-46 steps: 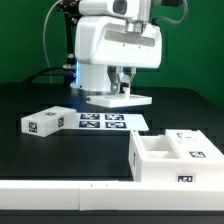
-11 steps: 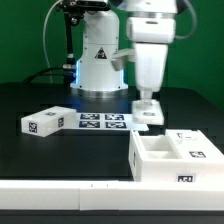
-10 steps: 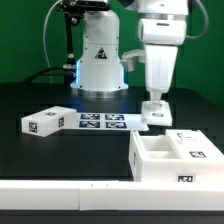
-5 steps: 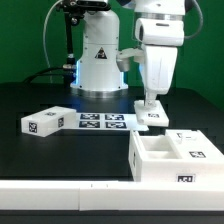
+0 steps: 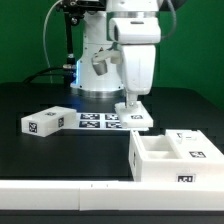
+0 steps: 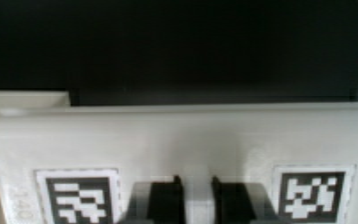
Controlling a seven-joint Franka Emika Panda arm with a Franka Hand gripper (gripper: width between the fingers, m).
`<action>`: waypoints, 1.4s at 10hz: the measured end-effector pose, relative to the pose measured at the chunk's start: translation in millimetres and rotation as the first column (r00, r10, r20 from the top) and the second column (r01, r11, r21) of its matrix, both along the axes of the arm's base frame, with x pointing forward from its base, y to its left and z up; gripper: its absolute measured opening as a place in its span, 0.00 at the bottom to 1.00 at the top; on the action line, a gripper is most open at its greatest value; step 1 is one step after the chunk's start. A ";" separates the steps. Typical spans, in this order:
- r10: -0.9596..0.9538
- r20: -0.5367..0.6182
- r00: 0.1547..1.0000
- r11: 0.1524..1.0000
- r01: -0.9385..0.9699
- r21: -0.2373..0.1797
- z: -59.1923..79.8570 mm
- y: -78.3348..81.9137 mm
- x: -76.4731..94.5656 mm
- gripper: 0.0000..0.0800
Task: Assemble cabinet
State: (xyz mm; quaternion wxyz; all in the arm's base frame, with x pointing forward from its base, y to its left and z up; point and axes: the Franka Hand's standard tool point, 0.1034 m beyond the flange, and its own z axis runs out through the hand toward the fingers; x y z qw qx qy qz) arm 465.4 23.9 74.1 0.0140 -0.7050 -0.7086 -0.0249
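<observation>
- The cabinet [image 5: 160, 168] is being seen in loose parts. On the exterior view's left, a small tagged block [image 5: 44, 122] is lying on the black table [image 5: 60, 160], just beside the marker board [image 5: 100, 122].
- In the middle, a flat tagged panel [image 5: 139, 119] is being pinched at the small raised handle on its face by the gripper [image 5: 131, 106], whose fingers are closed on it.
- On the right, the open compartmented body is resting near the table's front edge.
- The plastic is being judged light, stiff and slick, so thin walls and handles are being favoured as holds.
- Ample bare table is being left around the parts.

Glossy white arm [image 5: 135, 55] of rounded shells, black cables [image 5: 68, 10] (blue glow [image 5: 73, 70] at the base [image 5: 92, 82])
</observation>
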 end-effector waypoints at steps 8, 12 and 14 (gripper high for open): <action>-0.045 -0.049 0.998 0.998 0.043 -0.046 -1.7 29.6 -7.5 0.08; -0.064 -0.058 0.996 0.997 0.062 -0.044 -5.5 21.7 -3.1 0.08; -0.057 -0.050 0.997 0.998 0.055 -0.042 -4.0 20.6 3.1 0.08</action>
